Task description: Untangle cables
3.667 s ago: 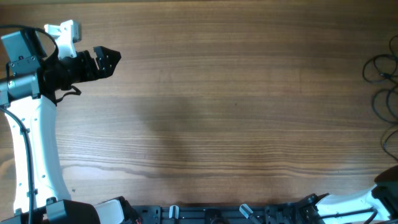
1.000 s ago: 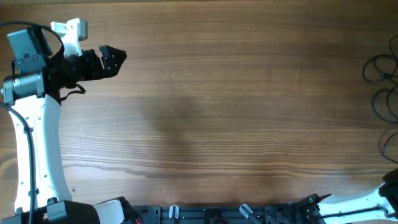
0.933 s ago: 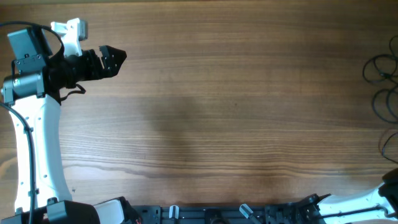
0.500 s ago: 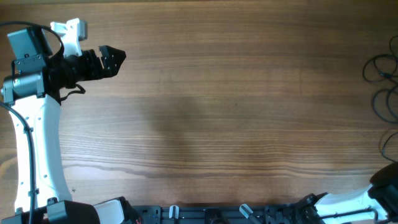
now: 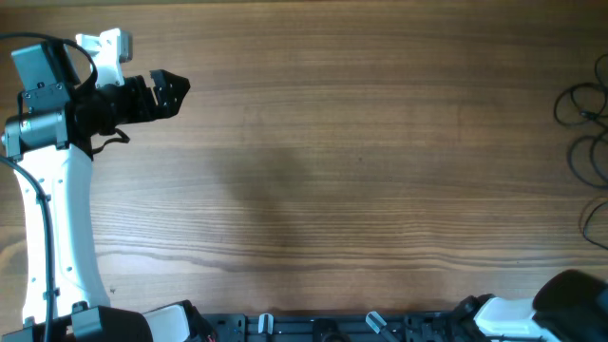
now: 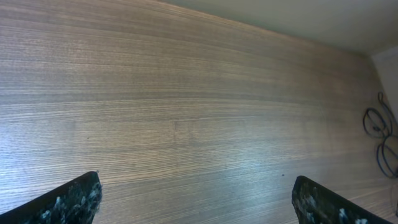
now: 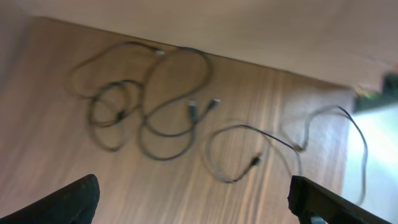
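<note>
The cables (image 7: pixel 168 106) lie in loose loops on the wooden table, thin and dark, with small plug ends near the middle of the right wrist view. More loops (image 7: pixel 242 149) trail to the right. My right gripper (image 7: pixel 193 202) is open above the table short of them, with nothing between its fingers. In the overhead view the cables (image 5: pixel 581 104) sit at the far right edge and the right arm (image 5: pixel 570 294) shows only in the lower right corner. My left gripper (image 5: pixel 176 92) hovers open and empty at the upper left, far from the cables (image 6: pixel 376 121).
The wooden table (image 5: pixel 342 171) fills the overhead view. The table's far edge (image 7: pixel 249 59) runs just behind the cable loops. Arm bases and mounts (image 5: pixel 332 328) line the front edge.
The right arm's dark body has come further into the lower right corner of the overhead view. The left arm has stayed still over the last second.
</note>
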Robot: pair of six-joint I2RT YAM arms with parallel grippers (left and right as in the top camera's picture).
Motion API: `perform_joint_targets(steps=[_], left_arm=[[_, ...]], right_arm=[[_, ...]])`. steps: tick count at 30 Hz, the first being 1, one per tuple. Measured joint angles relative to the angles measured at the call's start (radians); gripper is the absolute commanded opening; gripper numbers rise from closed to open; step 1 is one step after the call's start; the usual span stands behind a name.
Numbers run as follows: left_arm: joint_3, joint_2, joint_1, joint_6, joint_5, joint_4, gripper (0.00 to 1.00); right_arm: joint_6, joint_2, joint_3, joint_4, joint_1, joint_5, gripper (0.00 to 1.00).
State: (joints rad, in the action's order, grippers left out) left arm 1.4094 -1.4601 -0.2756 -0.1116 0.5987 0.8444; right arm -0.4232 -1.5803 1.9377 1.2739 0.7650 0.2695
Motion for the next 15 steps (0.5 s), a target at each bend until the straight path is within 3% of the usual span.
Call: perform_joint_targets(steps=[15], left_arm=[[0.000, 0.000, 0.076, -0.068, 0.068, -0.007, 1.00]], right_arm=[[0.105, 0.156, 0.002, 0.007, -0.511, -0.004, 0.99]])
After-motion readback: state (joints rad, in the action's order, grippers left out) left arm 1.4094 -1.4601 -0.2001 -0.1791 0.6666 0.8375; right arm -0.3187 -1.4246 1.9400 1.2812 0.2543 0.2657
